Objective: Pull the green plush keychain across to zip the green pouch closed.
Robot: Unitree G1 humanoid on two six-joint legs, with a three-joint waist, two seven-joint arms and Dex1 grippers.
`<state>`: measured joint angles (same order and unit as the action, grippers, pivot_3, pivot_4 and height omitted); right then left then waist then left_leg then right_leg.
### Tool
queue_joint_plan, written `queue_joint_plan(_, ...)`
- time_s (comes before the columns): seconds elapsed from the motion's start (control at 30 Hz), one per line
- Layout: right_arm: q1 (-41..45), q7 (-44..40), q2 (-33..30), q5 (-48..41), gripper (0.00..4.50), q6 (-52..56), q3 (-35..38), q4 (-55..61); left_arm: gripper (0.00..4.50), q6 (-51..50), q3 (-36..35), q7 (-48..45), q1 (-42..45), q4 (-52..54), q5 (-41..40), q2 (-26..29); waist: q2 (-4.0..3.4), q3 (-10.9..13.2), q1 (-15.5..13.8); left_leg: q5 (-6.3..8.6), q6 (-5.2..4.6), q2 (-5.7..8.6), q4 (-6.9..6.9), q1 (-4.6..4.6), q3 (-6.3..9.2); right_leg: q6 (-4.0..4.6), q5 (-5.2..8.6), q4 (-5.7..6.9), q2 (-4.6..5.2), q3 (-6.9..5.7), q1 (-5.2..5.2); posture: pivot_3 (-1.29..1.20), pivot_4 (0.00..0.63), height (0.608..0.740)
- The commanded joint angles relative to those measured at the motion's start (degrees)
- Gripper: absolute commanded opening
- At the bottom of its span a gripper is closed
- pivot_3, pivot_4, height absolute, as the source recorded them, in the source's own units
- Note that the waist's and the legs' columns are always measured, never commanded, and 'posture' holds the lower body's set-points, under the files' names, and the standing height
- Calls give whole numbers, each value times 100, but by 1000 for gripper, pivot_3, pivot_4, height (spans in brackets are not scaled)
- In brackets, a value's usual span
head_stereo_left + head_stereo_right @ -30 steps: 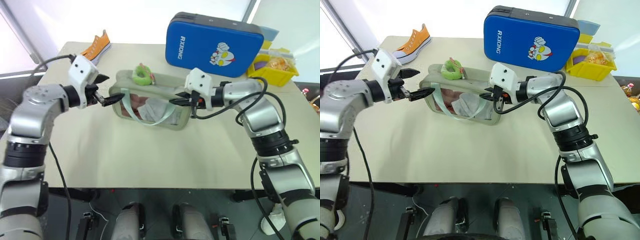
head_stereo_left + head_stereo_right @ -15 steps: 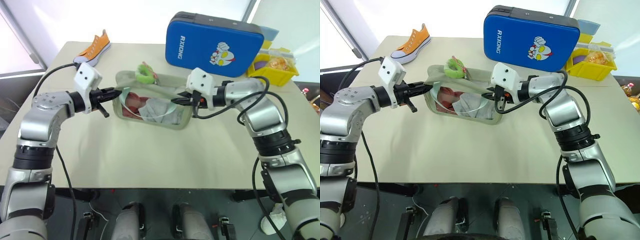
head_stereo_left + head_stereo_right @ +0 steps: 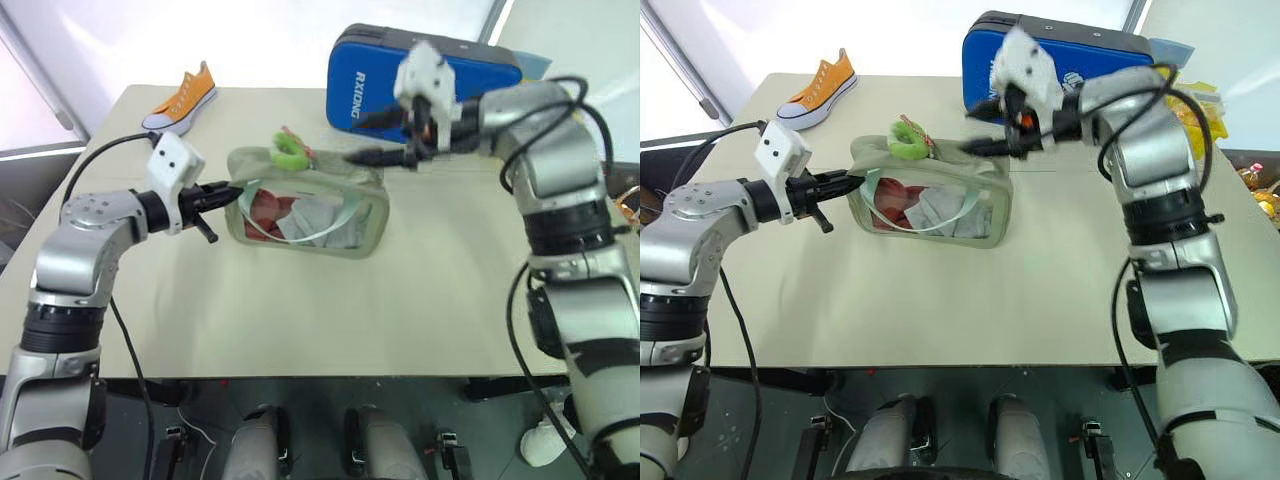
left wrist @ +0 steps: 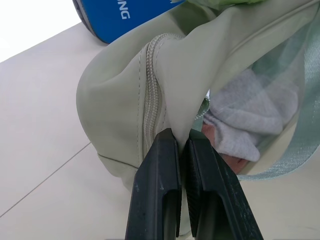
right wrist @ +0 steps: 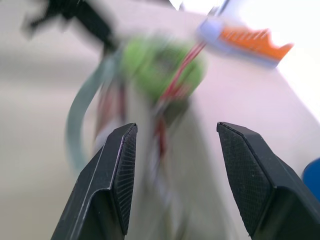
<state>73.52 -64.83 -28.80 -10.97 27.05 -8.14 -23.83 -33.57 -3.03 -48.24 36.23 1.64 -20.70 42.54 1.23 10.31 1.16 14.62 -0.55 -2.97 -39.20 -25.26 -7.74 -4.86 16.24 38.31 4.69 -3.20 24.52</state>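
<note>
The green pouch [image 3: 340, 232] stands on the table with its clear window facing me. The green plush keychain [image 3: 288, 150] sits on its top near the left end, a bit of red beside it. My left gripper [image 3: 226, 190] is shut on the fabric of the pouch's left end, beside the zipper [image 4: 150, 100]. My right gripper [image 3: 362, 138] hangs open in the air above the pouch's right end, holding nothing. In the right wrist view the keychain [image 5: 160, 65] lies blurred beyond the open fingers [image 5: 117, 175].
A blue hard case [image 3: 440, 85] with a cartoon figure stands behind the pouch, just past my right hand. An orange sneaker [image 3: 185, 95] lies at the table's far left corner. A yellow bin [image 3: 1200, 95] sits at the far right.
My left gripper closed on the pouch's left end. My right gripper let go of the right end, opened, and rose well above the pouch.
</note>
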Motion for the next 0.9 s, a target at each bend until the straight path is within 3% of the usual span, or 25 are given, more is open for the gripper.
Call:
queue_joint_plan(0.03,447,380,454,128,2595,-417,43,-757,0,-18,-70,2,27,227,-53,-6,0,0,-3,0,0,0,0,-1,0,0,0,0,0,0,0,0,150,740)
queue_joint_plan(0.27,841,575,1045,768,2595,-1311,-359,-2173,0,-30,-92,-7,13,282,-48,7,0,0,-36,2,-4,8,0,-11,1,0,0,-8,10,0,0,0,150,740)
queue_joint_plan(0.57,889,568,1213,1061,2595,-1551,-384,-2550,0,-70,-152,48,-153,468,-57,7,0,0,-1,2,-3,5,1,-8,2,0,0,-3,9,0,2,0,150,740)
queue_joint_plan(0.67,828,474,1186,995,1667,-1441,-316,-2420,0,-51,-148,46,-142,451,-50,5,0,0,-6,2,-2,5,1,-8,2,0,0,-3,9,0,2,0,150,740)
queue_joint_plan(0.77,742,379,1128,914,195,-1280,-243,-2231,0,-12,-123,48,-104,395,-29,-15,0,0,-5,2,-3,5,1,-8,2,0,0,-3,9,0,2,0,150,740)
queue_joint_plan(0.9,676,353,958,792,87,-908,-88,-1818,0,-11,-99,62,-85,388,-28,-52,0,0,-11,2,-3,5,1,-8,2,0,0,-3,9,0,2,0,150,740)
